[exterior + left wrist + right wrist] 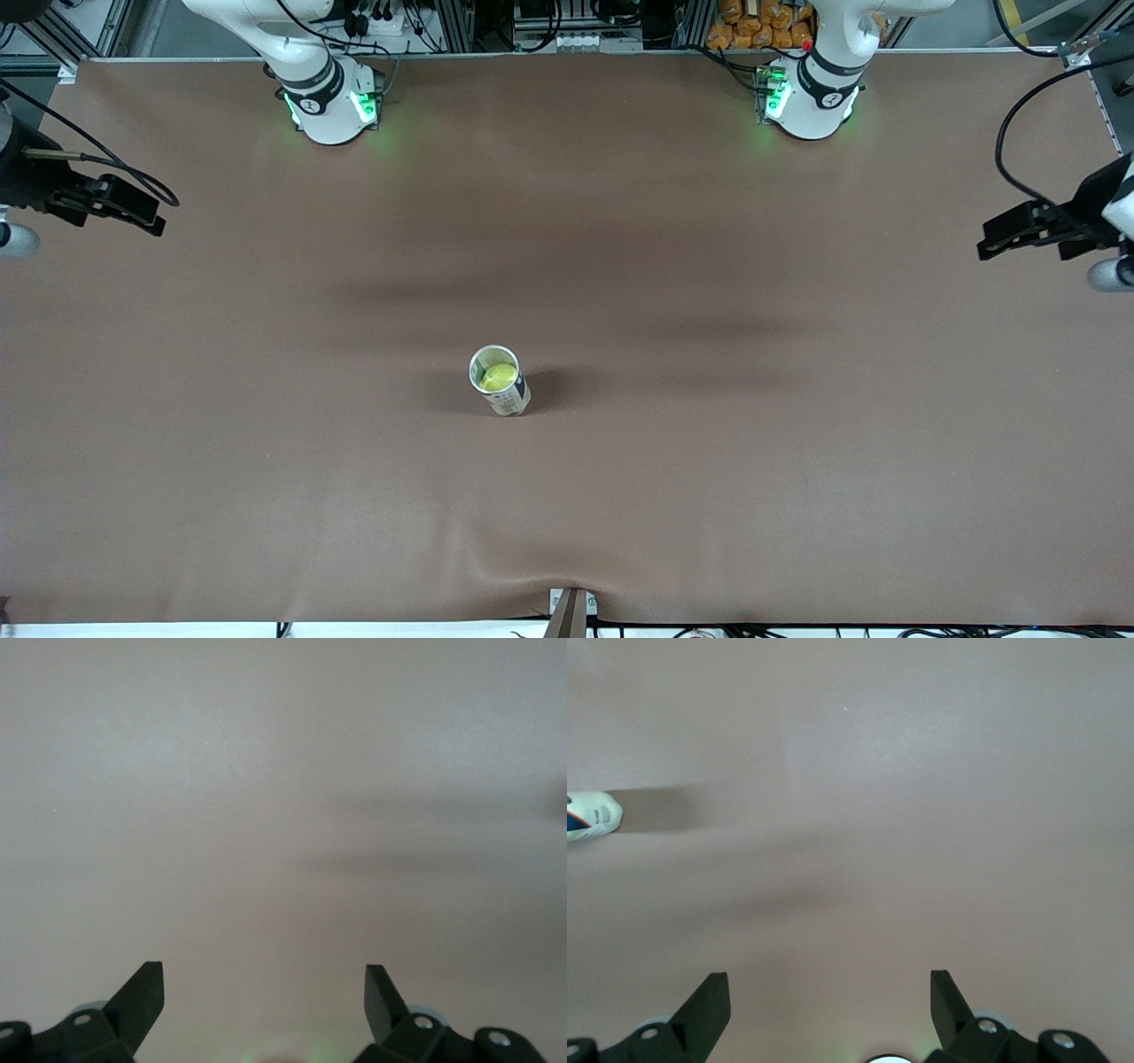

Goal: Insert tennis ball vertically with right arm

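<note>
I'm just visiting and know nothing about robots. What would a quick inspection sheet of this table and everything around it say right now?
Surface: brown mat covers the table, with a wrinkle at the edge nearest the front camera.
Job's things: an upright can stands mid-table with a yellow tennis ball already inside it.
Clutter: nothing seen.
Grippers: right gripper waits over the right arm's end of the table, jaws open and empty; left gripper waits over the left arm's end, jaws open and empty.
Cables: black cables loop to both wrists; more run along the table's edges.
Surroundings: metal framing and orange packets past the arm bases.
</note>
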Robot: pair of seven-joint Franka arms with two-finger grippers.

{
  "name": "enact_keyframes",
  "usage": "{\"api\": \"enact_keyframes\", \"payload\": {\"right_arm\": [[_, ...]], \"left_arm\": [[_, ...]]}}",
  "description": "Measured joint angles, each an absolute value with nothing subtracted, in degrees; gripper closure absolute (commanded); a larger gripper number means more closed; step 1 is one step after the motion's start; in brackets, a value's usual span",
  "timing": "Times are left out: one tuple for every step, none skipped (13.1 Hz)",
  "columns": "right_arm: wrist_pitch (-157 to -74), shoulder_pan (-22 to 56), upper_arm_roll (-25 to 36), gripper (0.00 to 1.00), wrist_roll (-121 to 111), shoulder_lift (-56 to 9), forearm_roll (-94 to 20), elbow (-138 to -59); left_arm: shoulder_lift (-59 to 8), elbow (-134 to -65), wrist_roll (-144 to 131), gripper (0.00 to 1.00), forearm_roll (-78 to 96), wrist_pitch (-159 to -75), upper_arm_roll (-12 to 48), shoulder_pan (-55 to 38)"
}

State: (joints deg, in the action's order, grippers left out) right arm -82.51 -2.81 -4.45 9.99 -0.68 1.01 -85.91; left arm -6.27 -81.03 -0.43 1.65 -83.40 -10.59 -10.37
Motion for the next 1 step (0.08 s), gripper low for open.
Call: {"api": "enact_keyframes", "payload": {"right_arm": [[-82.51,-3.12,-4.44,0.0,10.01,-0.67,1.17,-85.73]], "left_arm": [[-5.91,-81.03,-0.43,0.0,1.65,-83.04,-11.52,-10.87]]}}
